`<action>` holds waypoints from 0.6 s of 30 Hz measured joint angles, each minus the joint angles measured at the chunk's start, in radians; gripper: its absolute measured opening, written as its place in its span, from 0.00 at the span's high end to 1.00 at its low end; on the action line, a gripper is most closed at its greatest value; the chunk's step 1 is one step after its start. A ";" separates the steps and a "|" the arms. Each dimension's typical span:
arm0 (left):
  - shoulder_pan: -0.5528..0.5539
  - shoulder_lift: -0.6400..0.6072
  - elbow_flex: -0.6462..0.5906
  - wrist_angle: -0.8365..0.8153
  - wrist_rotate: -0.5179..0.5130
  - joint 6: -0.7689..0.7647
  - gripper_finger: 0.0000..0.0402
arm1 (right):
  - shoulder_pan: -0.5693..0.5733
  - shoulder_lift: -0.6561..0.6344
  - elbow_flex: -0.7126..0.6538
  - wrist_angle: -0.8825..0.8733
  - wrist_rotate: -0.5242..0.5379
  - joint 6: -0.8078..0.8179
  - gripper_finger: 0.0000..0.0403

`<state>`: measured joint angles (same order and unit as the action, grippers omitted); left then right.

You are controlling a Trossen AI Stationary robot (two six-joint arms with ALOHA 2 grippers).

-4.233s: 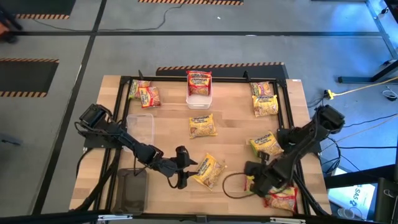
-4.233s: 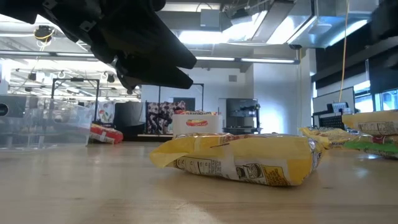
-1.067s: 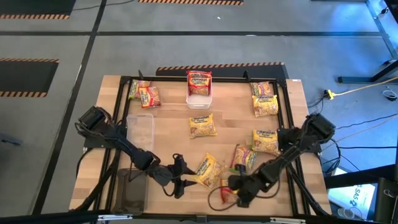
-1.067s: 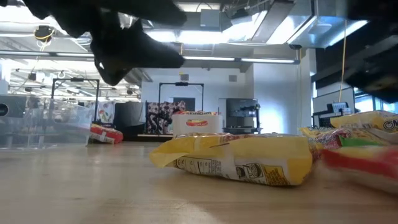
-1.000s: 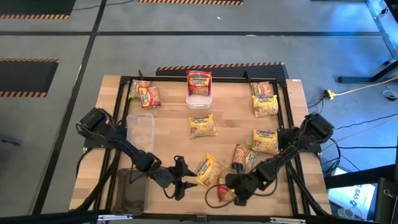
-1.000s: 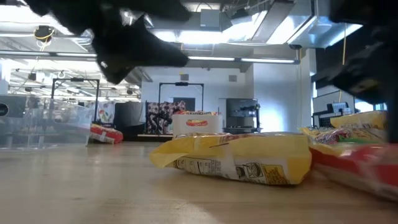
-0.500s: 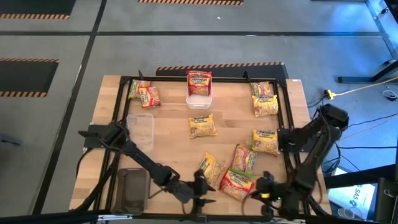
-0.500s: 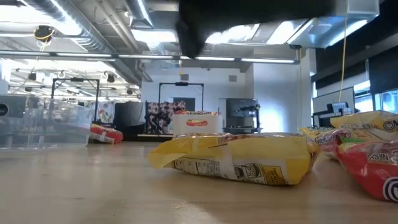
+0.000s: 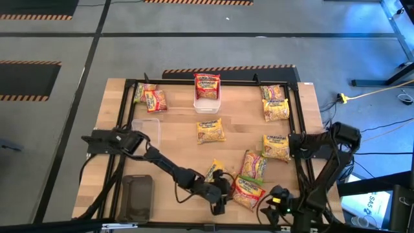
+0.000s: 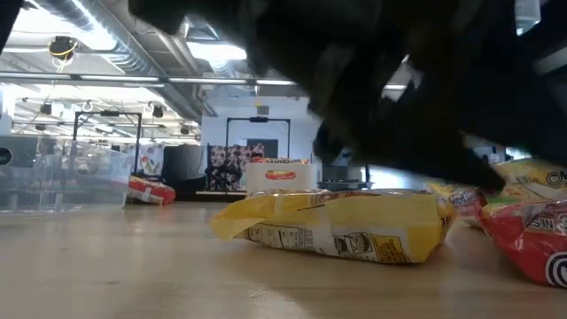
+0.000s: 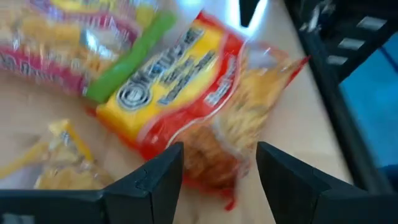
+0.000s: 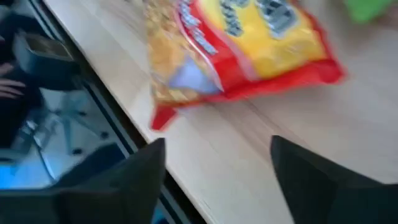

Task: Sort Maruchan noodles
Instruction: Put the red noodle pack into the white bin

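A red-banded Maruchan noodle packet (image 9: 246,191) lies flat on the table near its front edge, and shows close up in the left wrist view (image 11: 186,93) and the right wrist view (image 12: 242,50). My left gripper (image 9: 220,196) is open just left of it, fingertips (image 11: 174,155) short of its near end. My right gripper (image 9: 277,199) is open to its right, clear of it (image 12: 217,142). A yellow packet (image 9: 213,171) and a green-and-pink one (image 9: 254,164) lie just beyond. Other packets lie at the centre (image 9: 210,129), the right (image 9: 276,145), the far right (image 9: 275,103) and the far left (image 9: 150,97).
A white bin (image 9: 207,103) with a packet standing in it sits at the far middle. A clear bin (image 9: 147,133) and a dark tray (image 9: 137,197) are on the left. Black frame rails (image 9: 299,129) run along the table's sides. The yellow packet lies across the middle of the low view (image 10: 337,226).
My right gripper has let go of the red packet, which now lies flat, and has drawn back toward the table's right near corner, rolling its wrist. My left gripper has gone along the near edge toward the table's right, up to the red packet.
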<state>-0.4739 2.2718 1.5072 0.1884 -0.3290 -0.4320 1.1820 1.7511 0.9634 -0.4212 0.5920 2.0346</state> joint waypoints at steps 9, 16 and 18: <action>0.017 0.020 0.001 -0.013 0.020 0.000 0.51 | -0.017 0.093 0.001 0.039 0.085 0.098 0.15; 0.018 0.020 0.001 -0.016 0.051 0.013 0.51 | -0.022 0.154 0.002 0.096 0.240 0.150 0.15; 0.018 0.020 0.001 -0.015 0.064 0.022 0.51 | -0.027 0.164 0.002 0.109 0.277 0.160 0.15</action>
<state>-0.4557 2.2921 1.5085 0.1730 -0.2647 -0.4101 1.1553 1.9148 0.9651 -0.3119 0.8694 2.1946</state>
